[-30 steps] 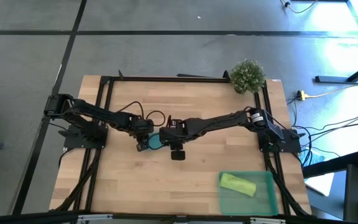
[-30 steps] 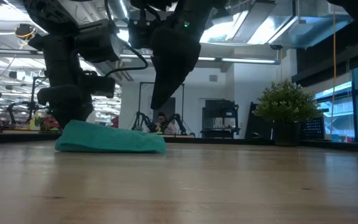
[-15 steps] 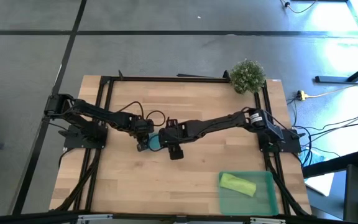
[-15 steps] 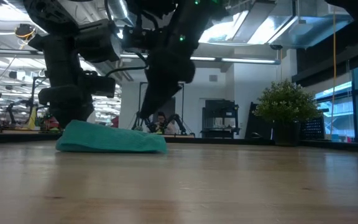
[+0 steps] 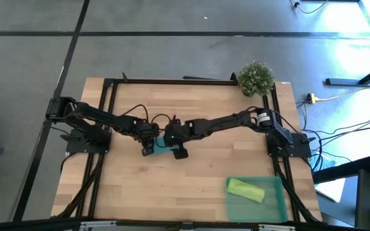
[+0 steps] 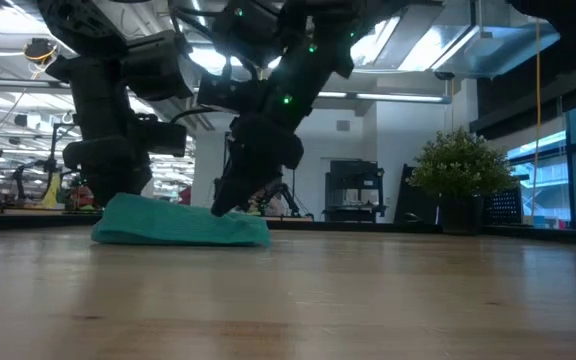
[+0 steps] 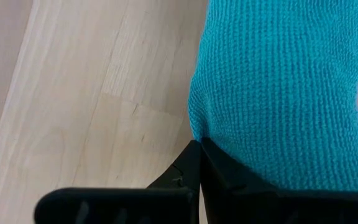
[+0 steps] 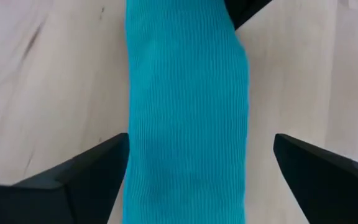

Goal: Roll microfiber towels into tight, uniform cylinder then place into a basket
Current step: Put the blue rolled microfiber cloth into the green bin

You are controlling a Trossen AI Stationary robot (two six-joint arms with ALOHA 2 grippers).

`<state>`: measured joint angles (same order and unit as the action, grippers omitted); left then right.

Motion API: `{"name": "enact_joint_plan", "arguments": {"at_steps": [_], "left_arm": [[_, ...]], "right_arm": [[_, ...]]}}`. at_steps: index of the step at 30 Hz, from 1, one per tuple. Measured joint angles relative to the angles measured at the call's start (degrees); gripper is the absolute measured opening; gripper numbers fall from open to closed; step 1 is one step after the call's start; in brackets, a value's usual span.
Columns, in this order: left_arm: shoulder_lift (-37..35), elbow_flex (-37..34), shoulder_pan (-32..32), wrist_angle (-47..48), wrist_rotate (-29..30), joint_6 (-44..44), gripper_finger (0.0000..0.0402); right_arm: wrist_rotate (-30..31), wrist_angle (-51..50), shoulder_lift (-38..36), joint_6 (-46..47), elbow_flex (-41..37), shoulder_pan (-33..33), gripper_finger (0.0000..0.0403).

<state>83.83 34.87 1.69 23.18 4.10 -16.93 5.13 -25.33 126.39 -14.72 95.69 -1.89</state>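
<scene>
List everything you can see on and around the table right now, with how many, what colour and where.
teal towel: one, teal, folded, lying at the table's middle between the two claws
lime towel: one, lime green, rolled, inside the basket
basket: one, translucent green, table's near right corner
plant: one, green, bushy, table's far right corner
table: one, light wood
left claw: one, dark, shut, pinching the teal towel's end
right claw: one, dark, open, fingers either side of the teal towel

The setting is a robotics laboratory. A wooden table (image 5: 191, 173) stands on a grey floor (image 5: 172, 51) with cables (image 5: 339, 96); behind it stand equipment racks (image 6: 353, 190) and further robot arms (image 6: 230, 192).
</scene>
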Motion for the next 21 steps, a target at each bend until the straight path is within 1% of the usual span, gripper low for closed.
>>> {"name": "enact_joint_plan", "arguments": {"at_steps": [4,11,21], "left_arm": [[0.00,0.00,0.00,0.00,0.00,0.01,0.0000],[-0.02,0.00,0.00,-0.08,-0.02,0.00,0.0000],[-0.02,0.00,0.00,-0.84,0.00,0.00,0.0000]], "right_arm": [[-5.86,1.86,0.00,0.60,-0.49,2.15,0.0399],[-13.08,4.88,2.00,0.66,-0.51,3.80,0.0399],[-14.75,8.97,5.87,-0.34,-0.49,4.15,0.0399]]}}
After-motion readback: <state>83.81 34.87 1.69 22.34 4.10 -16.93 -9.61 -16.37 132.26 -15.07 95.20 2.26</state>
